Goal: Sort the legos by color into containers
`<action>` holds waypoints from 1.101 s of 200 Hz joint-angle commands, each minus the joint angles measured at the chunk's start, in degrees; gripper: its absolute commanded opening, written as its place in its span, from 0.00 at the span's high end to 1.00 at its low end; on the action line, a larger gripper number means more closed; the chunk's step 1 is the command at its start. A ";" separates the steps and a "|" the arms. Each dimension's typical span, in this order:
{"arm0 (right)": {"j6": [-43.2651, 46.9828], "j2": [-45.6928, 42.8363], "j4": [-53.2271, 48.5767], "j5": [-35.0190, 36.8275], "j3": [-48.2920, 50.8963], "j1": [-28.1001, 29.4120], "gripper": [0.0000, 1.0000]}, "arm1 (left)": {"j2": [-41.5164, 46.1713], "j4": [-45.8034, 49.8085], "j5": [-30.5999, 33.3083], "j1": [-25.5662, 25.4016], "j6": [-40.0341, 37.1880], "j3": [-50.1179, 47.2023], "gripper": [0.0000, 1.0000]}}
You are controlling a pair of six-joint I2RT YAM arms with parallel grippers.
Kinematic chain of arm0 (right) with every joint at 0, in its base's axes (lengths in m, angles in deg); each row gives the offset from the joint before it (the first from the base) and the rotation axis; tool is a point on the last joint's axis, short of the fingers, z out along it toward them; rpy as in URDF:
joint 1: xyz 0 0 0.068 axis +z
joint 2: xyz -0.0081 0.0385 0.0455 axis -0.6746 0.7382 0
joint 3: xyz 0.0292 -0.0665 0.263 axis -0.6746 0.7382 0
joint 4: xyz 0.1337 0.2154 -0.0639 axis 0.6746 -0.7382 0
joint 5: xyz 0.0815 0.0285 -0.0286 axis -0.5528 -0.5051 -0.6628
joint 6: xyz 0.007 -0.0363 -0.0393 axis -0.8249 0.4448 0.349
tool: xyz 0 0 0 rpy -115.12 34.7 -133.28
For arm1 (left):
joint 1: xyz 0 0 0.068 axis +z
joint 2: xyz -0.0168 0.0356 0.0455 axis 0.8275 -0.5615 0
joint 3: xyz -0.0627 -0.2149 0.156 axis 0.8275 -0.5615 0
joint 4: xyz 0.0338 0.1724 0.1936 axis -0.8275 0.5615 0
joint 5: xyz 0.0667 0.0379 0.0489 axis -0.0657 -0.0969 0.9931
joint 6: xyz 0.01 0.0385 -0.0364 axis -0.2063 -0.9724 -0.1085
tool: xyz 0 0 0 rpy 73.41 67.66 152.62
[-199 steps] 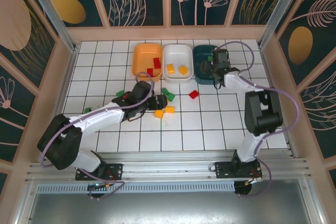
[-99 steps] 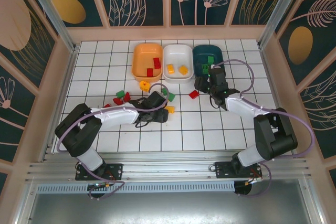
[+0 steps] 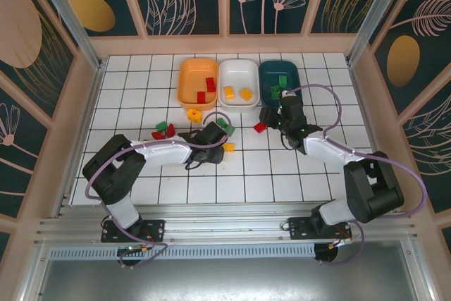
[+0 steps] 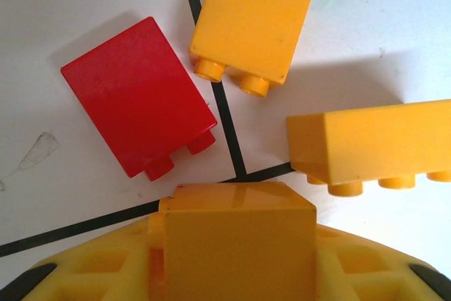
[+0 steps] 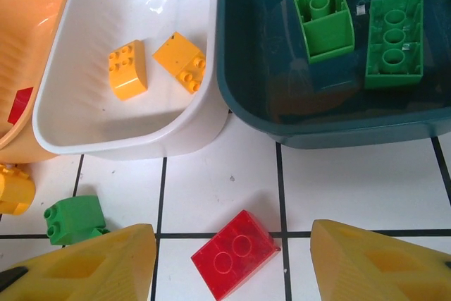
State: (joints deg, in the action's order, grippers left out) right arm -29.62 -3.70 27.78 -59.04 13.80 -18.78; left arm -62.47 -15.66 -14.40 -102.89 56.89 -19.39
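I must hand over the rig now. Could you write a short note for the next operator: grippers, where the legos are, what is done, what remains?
Left gripper: low on the tiles, a yellow brick between its fingers; whether it grips, I cannot tell.
Right gripper: open, over a red brick before the bins.
Done: red bricks in the orange bin, two yellow bricks in the white bin, three green bricks in the teal bin.
To do: the loose legos on the tiles, red, yellow and green.
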 commanded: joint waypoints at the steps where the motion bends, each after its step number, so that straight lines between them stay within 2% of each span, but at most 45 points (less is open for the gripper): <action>1: -0.64 -1.90 2.59 1.13 1.61 0.35 0.39 | 3.89 2.61 1.06 -0.32 -0.48 1.09 0.66; 28: -0.92 -2.81 3.72 1.13 2.79 0.35 0.39 | 7.36 5.16 1.73 -0.31 0.01 2.18 0.68; 53: -0.84 -2.80 4.30 1.43 3.78 0.30 0.39 | 9.05 6.65 2.39 -0.16 -1.51 4.81 0.66; 88: -0.57 -0.83 4.33 2.09 3.66 0.23 0.39 | 5.77 7.17 2.74 0.71 -4.40 10.56 0.68; 127: -0.83 -0.64 4.82 1.42 4.03 0.00 0.39 | 0.89 7.99 0.70 4.32 -8.55 22.53 0.69; 162: -1.05 0.13 4.93 1.30 4.03 -0.19 0.39 | -12.18 8.32 -5.13 9.67 -10.03 36.94 0.70; 220: -1.38 -1.17 4.71 1.22 4.62 -1.16 0.39 | -34.99 18.15 -7.37 10.39 -12.00 68.42 0.67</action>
State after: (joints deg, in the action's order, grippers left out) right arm -29.67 -4.09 30.84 -58.80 17.45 -19.39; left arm -91.01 -4.07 -19.56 -92.22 46.51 39.07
